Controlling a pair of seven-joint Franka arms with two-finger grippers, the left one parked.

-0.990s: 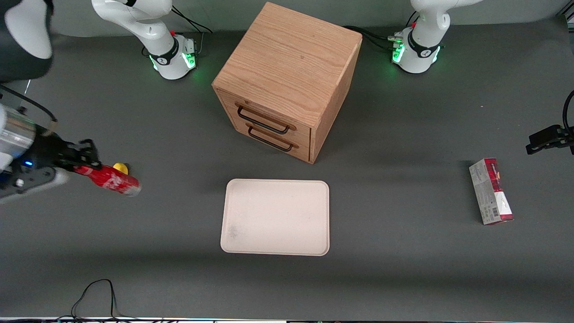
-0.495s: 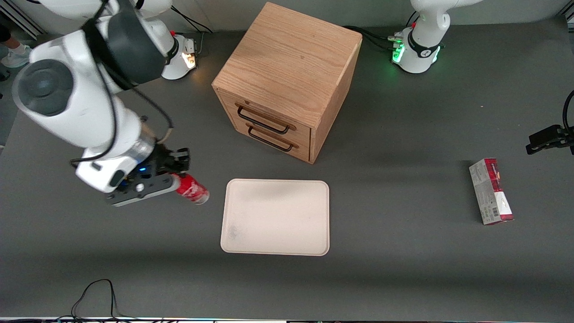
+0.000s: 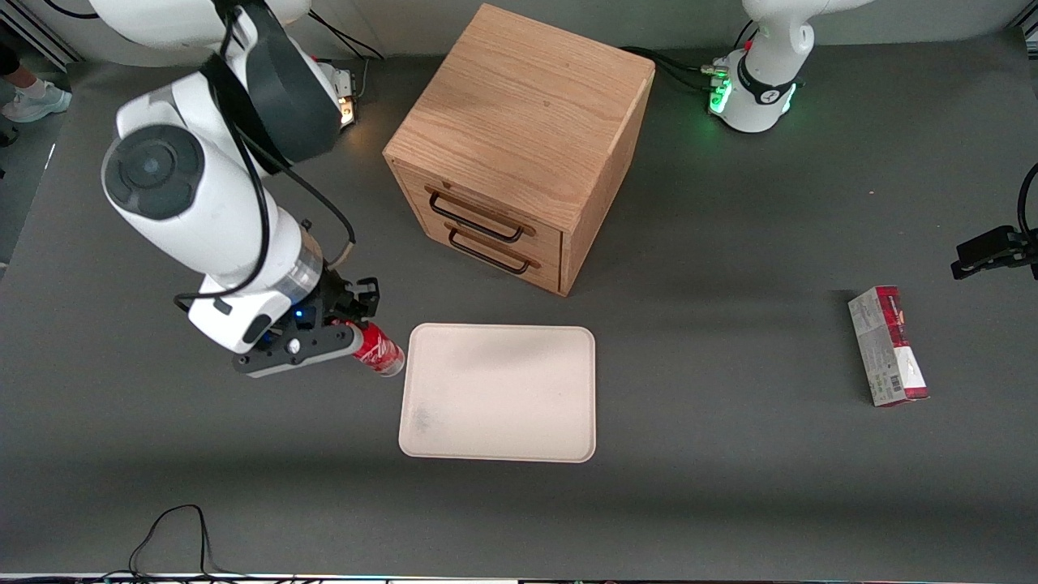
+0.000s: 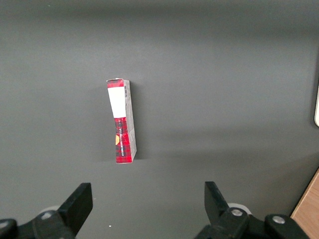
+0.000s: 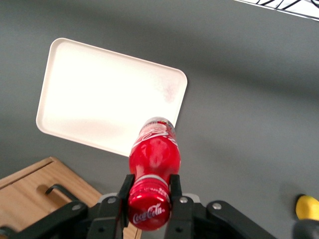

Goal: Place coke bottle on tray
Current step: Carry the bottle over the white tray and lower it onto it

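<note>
My gripper (image 5: pixel 148 191) was clamped on the neck of the coke bottle (image 3: pixel 378 350), which hung in the air just beside the tray (image 3: pixel 499 393). The bottle looked rigid, light and smooth; the neck hold under the cap suited it.

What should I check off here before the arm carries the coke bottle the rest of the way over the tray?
1. Grip: the gripper has its fingers shut on the coke bottle near the cap. Ok.
2. Bottle off the table: it hangs upright in the air, silvery base down. Ok.
3. Bottle over the tray: its base is only at the rim nearest the working arm. Not ok.
4. Landing spot: the tray surface is bare. Ok.
5. Path: the cabinet stands farther from the front camera than the tray, and the carton lies toward the parked arm's end. Ok.
</note>
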